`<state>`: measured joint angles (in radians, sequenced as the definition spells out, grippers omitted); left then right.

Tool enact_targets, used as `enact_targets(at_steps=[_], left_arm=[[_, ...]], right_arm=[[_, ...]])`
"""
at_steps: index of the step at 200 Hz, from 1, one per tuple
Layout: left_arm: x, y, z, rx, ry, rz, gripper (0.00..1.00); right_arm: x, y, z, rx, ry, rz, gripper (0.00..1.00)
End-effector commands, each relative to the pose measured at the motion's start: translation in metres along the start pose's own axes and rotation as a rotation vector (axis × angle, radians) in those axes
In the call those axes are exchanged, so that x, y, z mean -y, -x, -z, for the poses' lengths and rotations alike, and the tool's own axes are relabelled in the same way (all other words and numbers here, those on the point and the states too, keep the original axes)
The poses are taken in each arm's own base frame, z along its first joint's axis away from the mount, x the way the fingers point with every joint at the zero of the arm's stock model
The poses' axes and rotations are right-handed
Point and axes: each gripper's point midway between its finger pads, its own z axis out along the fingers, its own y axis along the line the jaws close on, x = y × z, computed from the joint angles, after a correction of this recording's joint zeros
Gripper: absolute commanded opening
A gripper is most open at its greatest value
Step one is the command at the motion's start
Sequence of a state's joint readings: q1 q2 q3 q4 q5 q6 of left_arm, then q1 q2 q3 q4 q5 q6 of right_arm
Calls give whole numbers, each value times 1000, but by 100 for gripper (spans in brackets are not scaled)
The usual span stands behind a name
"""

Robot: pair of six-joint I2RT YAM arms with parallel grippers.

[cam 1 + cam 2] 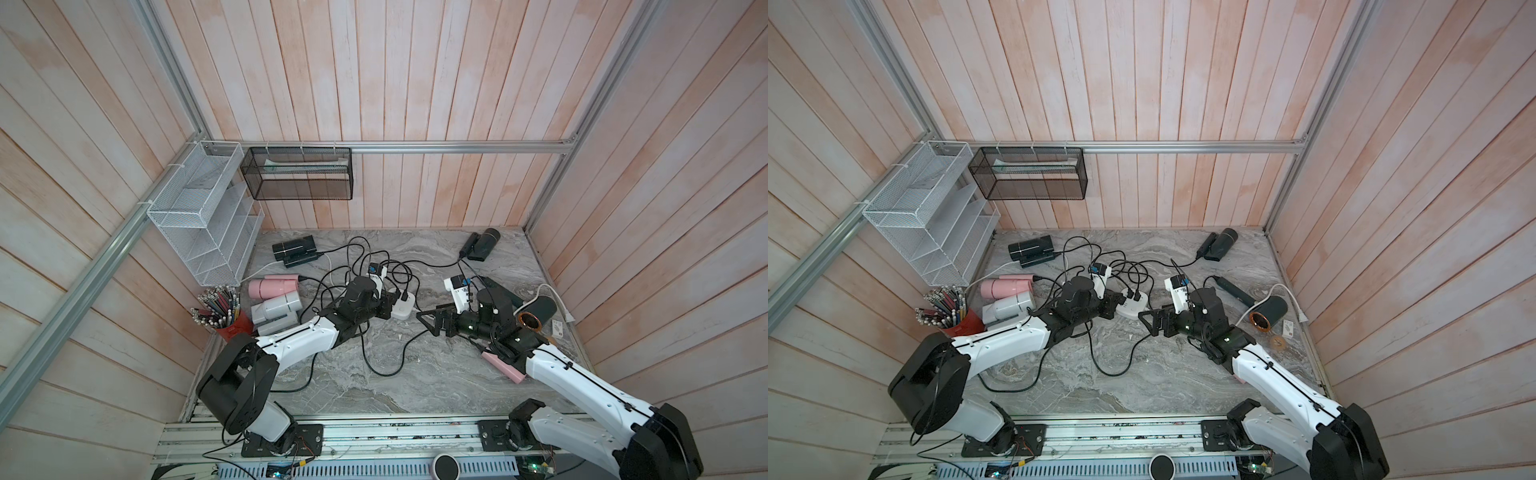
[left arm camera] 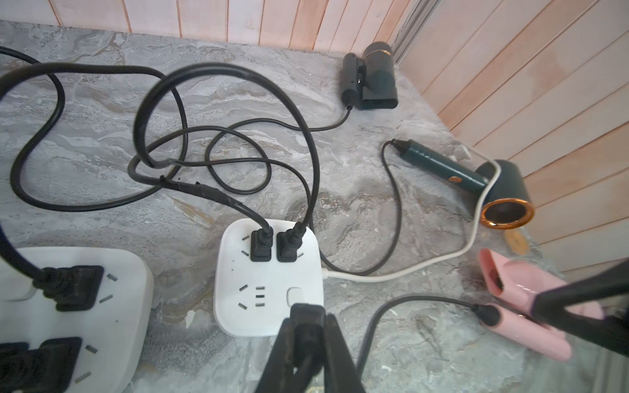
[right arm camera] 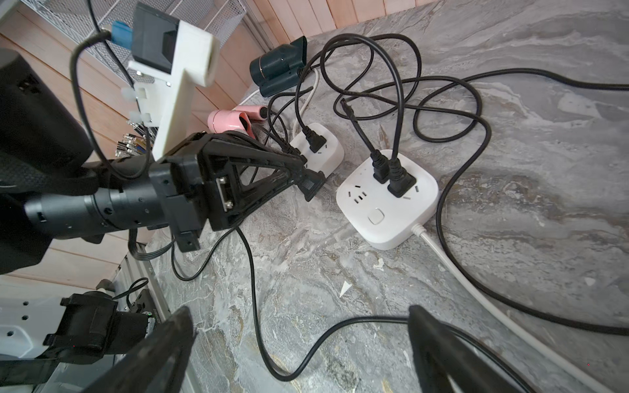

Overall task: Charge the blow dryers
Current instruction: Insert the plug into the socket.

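Where the marbled worktop (image 1: 415,386) is boxed by plank walls (image 1: 415,83), a plug (image 3: 311,185) is clenched in left jaws; right jaws are released.

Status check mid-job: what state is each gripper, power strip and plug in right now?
left gripper: shut on black plug, not yet in a socket.
right gripper: open, empty.
right power strip: two plugs in, one socket free.
left power strip: at least two plugs in.
copper-ringed dryer: handle unfolded.

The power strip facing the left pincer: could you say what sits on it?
Two black plugs side by side, a free socket and a button; the sockets beneath the plugs are covered.
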<state>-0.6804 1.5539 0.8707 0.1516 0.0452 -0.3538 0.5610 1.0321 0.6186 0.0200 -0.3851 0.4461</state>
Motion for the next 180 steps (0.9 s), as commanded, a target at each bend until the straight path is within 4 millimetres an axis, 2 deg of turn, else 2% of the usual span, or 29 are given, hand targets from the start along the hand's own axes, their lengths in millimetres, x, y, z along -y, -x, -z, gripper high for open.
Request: enact_targets(at_steps=[1, 36, 78, 180], left_arm=[[-9, -5, -13, -32, 85, -90, 12], [-22, -12, -30, -66, 162, -111, 12], [-27, -20, -44, -103, 185, -131, 12], [-27, -26, -53, -125, 177, -136, 12]], right_arm=[[7, -6, 1, -3, -28, 13, 99], [15, -8, 4, 12, -64, 18, 99], [20, -12, 4, 9, -83, 18, 99], [23, -15, 0, -10, -88, 12, 99]])
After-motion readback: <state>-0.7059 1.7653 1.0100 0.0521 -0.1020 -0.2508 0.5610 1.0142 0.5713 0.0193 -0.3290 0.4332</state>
